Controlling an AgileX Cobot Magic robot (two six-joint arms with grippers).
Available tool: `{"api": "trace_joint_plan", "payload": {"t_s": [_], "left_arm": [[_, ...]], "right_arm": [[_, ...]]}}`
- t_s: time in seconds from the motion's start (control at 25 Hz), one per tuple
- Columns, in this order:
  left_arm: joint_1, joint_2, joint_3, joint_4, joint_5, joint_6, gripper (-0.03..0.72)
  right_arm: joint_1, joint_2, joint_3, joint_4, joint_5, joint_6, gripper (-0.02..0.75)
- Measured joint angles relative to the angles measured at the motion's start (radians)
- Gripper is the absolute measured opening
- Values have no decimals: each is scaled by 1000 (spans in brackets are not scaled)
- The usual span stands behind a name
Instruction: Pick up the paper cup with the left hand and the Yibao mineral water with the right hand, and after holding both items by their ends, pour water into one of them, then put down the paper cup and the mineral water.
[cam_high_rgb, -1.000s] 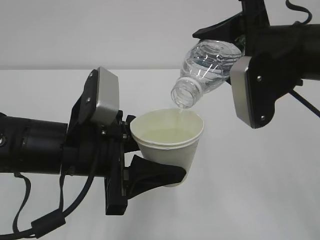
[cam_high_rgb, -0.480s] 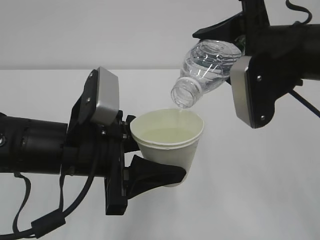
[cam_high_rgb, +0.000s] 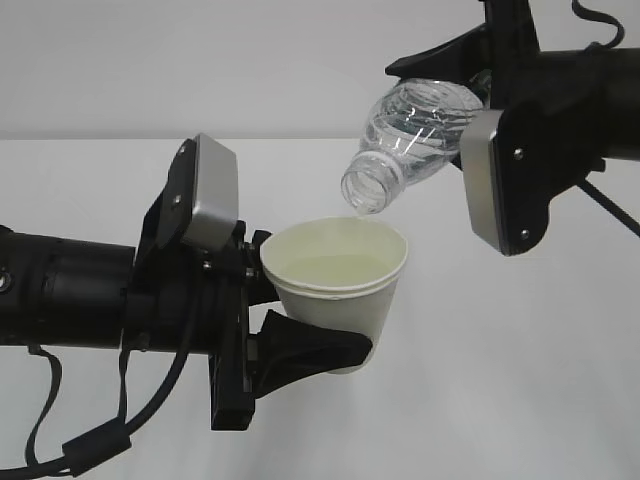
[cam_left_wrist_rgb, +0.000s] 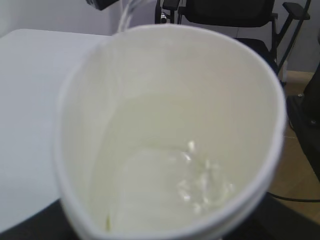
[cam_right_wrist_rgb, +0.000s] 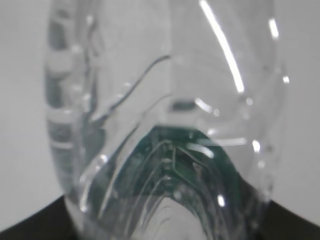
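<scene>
The left hand (cam_high_rgb: 300, 325), black with a grey block, grips the paper cup (cam_high_rgb: 337, 285) by its side, upright. Above and right of the cup, the right hand (cam_high_rgb: 470, 85) clamps the Yibao mineral water (cam_high_rgb: 410, 135), tilted, its open mouth just over the cup's rim.

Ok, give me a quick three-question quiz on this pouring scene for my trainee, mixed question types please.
1. True or false: the bottle is tilted with its open mouth above the paper cup.
2. Which tool holds the cup? A) the left tool B) the right tool C) neither
3. Fill in: inside the cup, the left wrist view shows some ____ at the bottom.

Key:
1. True. The mouth points down towards the cup's rim.
2. A. Its black fingers clamp the cup's side, and the cup is off the table.
3. Water.
</scene>
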Motion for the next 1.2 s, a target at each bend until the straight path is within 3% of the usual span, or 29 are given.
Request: {"api": "trace_joint_plan", "payload": {"t_s": [0.64, 1.2], "left_arm": [[0, 0, 0, -1, 2, 0, 421], [0, 0, 0, -7, 2, 3, 421]], "right_arm": [[0, -6, 0, -2, -20, 110, 410], [0, -37, 0, -4, -31, 353, 410]]}}
